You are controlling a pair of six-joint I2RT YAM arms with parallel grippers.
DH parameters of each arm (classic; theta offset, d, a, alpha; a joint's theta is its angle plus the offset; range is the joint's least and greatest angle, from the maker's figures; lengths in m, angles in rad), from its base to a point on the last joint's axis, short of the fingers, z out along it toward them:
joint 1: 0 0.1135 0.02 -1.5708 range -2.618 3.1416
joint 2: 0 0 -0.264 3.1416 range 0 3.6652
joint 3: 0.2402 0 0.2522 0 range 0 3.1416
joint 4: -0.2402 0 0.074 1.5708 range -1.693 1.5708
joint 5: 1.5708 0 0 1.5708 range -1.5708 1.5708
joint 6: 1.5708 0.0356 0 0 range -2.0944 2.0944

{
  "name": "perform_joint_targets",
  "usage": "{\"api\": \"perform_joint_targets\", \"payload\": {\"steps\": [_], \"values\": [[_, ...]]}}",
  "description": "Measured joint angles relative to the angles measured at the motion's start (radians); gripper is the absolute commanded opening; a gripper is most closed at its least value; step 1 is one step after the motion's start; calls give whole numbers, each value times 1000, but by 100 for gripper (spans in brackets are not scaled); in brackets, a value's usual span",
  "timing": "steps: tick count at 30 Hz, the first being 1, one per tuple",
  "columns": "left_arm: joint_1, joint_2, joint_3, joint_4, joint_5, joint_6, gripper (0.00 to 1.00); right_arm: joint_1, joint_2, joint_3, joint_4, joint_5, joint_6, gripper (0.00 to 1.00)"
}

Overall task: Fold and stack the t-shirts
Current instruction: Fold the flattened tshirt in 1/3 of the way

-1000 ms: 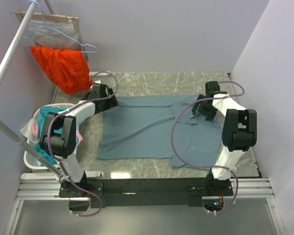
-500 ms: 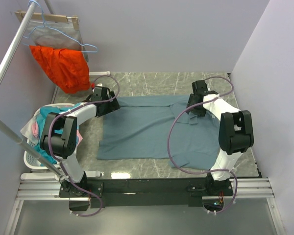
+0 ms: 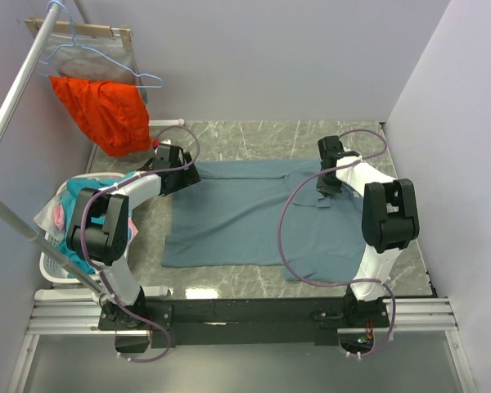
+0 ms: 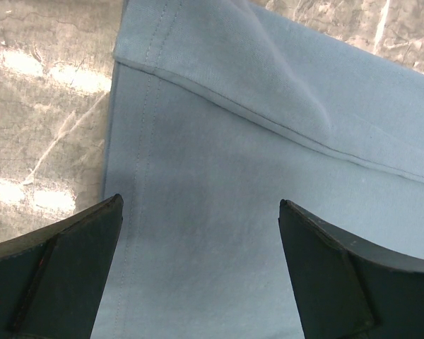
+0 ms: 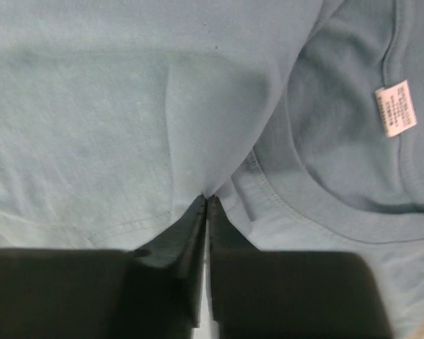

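- Slate-blue short-sleeved cloth t-shirt is lying spread flat, its far side already folded over, on the grey marbled tabletop, with its hem toward the left and its collar toward the right.
- At the left, the left end effector is hanging over the far hem corner of the t-shirt. Its fingers are standing wide apart with nothing between them, and whether the tips are pressing the cloth is not showing.
- That arm is sitting almost where it was a second ago, so the hem corner is waiting ungrasped.
- At the right, the right end effector is what has just changed. A second ago it was open and already by the collar, and it has since been drawing its fingers together.
- Its fingers are now clamping a small ridge of fabric just beside the neck seam, with the small white neck label lying nearby inside the collar.
- I am judging the first fold to be already made and being adjusted: the collar side is gripped. The left side probably needs to be closing on the hem now that the far edge has come over.
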Motion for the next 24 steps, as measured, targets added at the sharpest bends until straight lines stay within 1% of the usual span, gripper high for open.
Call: {"api": "perform_joint_targets", "payload": {"steps": [7, 15, 16, 17, 18, 19, 20, 22, 23, 24], "values": [[0, 0, 0, -3, -2, 1, 97, 0, -13, 3, -9, 38, 6, 0], [0, 0, 0, -5, -4, 5, 97, -11, -164, -48, -35, 127, 23, 0], [0, 0, 0, -5, -4, 6, 97, -15, -175, -50, -40, 145, 28, 2], [0, 0, 1, -5, -4, 6, 97, -21, -176, -50, -44, 164, 32, 11], [0, 1, 1, -5, -3, 6, 97, -27, -172, -51, -45, 183, 35, 15], [0, 1, 1, -5, -3, 7, 97, -34, -164, -54, -49, 199, 40, 24], [0, 2, 1, -5, -3, 8, 97, -40, -152, -55, -56, 211, 45, 44], [0, 2, 1, -6, -3, 8, 97, -48, -119, -55, -74, 237, 57, 60], [0, 2, 1, -6, -3, 8, 97, -49, -105, -55, -82, 249, 62, 79], [0, 2, 1, -7, -3, 8, 97, -50, -87, -55, -95, 260, 63, 85]]}}
